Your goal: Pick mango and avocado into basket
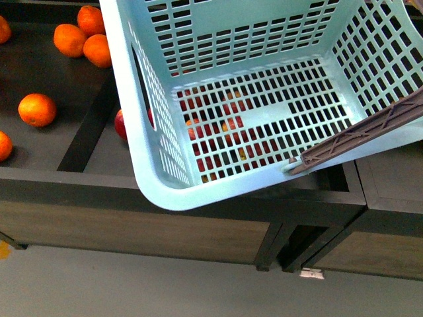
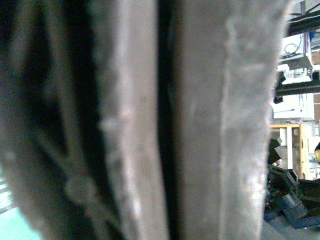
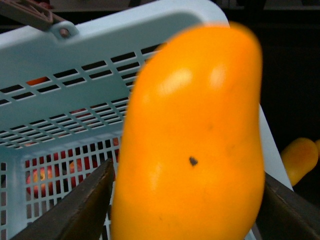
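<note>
Presently, the mango is pinched by the right tool, whose two dark fingers are pressed against opposite flanks of the fruit's broader part. The fruit is seen close beside the rim of the basket, with the slotted interior behind it. Whether it hangs over the opening or just outside the wall cannot be told, and it is not shown in the front view. The basket is raised and tilted before the display stand, its brown handle running off to one side. No fruit is seen on its slotted floor. The left wrist view is filled by blurred grey surfaces, so it cannot be told whether the left tool is spread or pressed together. The avocado is not seen in any view. The mango is judged to be fairly heavy, firm and smooth-skinned, and therefore liable to slip or turn between flat fingers. Hold should be taken across the widest section, near the middle of its length. Moderate pressure is advised, since the skin may bruise. Release low inside the basket is recommended, as the plastic floor is hard.
</note>
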{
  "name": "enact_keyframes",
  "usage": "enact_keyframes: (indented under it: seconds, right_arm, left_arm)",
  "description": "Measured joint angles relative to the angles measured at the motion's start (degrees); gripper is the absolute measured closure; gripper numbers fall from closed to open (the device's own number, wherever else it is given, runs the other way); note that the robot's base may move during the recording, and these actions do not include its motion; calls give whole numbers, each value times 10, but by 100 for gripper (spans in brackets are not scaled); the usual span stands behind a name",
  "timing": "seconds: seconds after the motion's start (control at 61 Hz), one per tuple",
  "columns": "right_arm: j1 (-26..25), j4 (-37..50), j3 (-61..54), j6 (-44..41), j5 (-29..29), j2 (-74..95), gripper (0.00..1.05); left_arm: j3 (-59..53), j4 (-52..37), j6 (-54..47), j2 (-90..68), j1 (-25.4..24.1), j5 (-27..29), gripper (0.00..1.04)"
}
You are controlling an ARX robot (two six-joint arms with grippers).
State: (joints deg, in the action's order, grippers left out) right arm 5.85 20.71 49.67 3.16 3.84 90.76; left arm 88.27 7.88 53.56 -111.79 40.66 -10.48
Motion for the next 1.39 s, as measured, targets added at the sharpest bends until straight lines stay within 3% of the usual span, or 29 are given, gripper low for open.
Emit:
enact_keyframes:
  seconds: [0.164,0.525,0.607,0.722,1.132,1.394]
  right_arm:
    - [-2,14,-3,-2,-15,0,7]
    - [-17,31,-28,-3,-27,-29,9]
    - [-16,186,-85,-16,-72,-29,22]
    - [-19,300,-166,-22,-74,-56,40]
    - [-57,336,-334,-28,-41,-195,102]
    - [-58,308,-406,-30,-38,-295,103]
  left_arm:
    - [0,0,1,0,-1,1,78]
    - [0,1,1,-4,-1,0,78]
    - [0,1,-1,-4,-1,0,78]
    - [0,1,-1,-4,-1,-2,78]
    - [0,1,-1,-4,-1,1,78]
    - [0,1,-2,-4,-1,-2,78]
